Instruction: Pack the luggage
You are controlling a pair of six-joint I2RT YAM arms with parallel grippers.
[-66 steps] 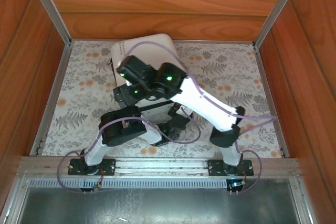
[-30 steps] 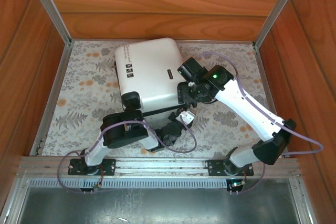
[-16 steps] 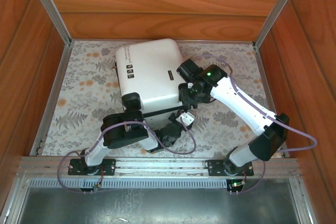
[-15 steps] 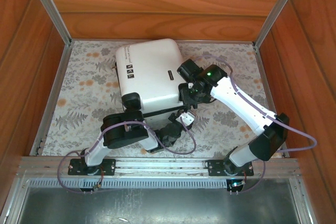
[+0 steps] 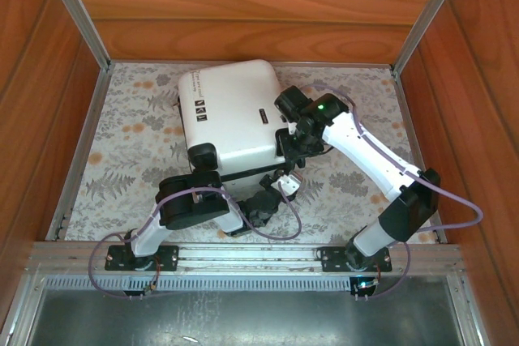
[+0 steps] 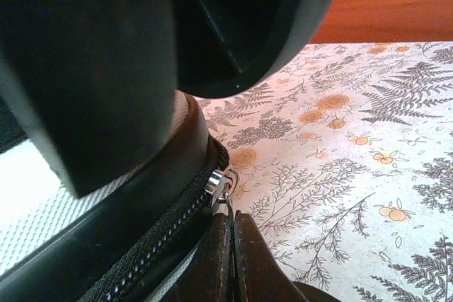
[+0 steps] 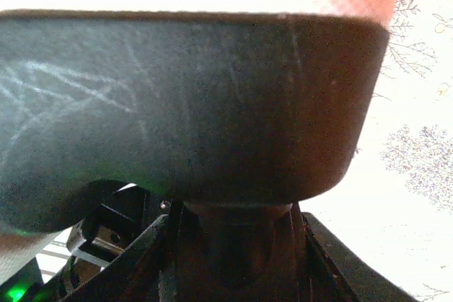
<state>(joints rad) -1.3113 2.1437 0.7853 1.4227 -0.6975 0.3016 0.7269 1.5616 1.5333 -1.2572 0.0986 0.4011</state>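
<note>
White suitcase (image 5: 231, 115) lies flat with its lid down, far-centre on the floral mat (image 5: 357, 115), a bit left of middle. Left gripper (image 6: 231, 252) sits low at the near edge of the case, under a black wheel (image 6: 241, 26). Its jaws are together, pinching the thin metal zipper pull (image 6: 228, 199) just below the slider. The grip is probably for dragging the zip along the black trim to seal the shell. Right gripper (image 5: 289, 143) is at the near-right corner of the case. Its fingers (image 7: 164, 245) sit either side of a dark stub under a scratched black block (image 7: 191, 104); cannot tell if clamped or only close. It is likely there to brace the case so it won't slide or spin during the pull. Lid shut, zipping not finished.
</note>
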